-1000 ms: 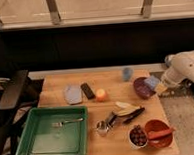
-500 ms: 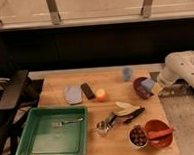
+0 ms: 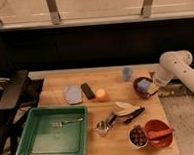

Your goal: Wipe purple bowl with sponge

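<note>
One bent arm reaches down-left, its pincer [image 3: 152, 88] pressing the sponge [image 3: 144, 84] into the purple bowl [image 3: 140, 89].

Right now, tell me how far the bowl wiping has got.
Done: the sponge is off the table and inside the purple bowl at the right edge. In hand: the claw is down at the bowl's rim with the sponge at its tip, so wiping looks underway. Left: finishing the wipe and pulling out; I can't judge how clean it is.
</note>
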Available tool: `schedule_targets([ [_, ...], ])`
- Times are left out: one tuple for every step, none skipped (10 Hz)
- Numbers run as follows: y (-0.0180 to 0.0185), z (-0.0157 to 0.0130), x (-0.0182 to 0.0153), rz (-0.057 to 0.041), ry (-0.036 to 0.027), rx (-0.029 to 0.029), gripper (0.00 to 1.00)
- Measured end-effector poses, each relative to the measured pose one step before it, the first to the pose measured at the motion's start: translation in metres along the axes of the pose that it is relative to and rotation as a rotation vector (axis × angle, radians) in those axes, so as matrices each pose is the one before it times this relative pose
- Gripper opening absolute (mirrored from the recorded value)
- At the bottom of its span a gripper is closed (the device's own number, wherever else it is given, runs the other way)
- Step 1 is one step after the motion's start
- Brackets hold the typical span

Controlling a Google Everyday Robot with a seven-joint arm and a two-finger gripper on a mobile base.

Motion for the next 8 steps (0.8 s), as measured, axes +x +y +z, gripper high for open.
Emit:
schedule_targets([
  [0.00281, 0.00262, 0.00081, -0.00224, 0.00415, -0.00789, 0.00],
  [0.00454, 0.00363, 0.00332, -0.00120, 0.00811, -0.01050, 0.00],
  [0.00353, 0.00305, 0.00524, 0.00552, 0.00739, -0.00608, 0.00],
  [0.00267, 0.00186, 0.00678, 0.01034, 0.01035, -0.00365, 0.00],
  [-0.00135, -0.00039, 0.00750, 0.01305, 0.01352, 0.00136, 0.00],
  [-0.00626, -0.00255, 0.00893, 0.01491, 0.01620, 0.01207, 0.00],
  [-0.00559, -0.00357, 0.00559, 0.01125, 0.00908, 0.01315, 0.00],
  [-0.00565, -0.00617, 0.00329, 0.00964, 0.00412, 0.01695, 0.00],
])
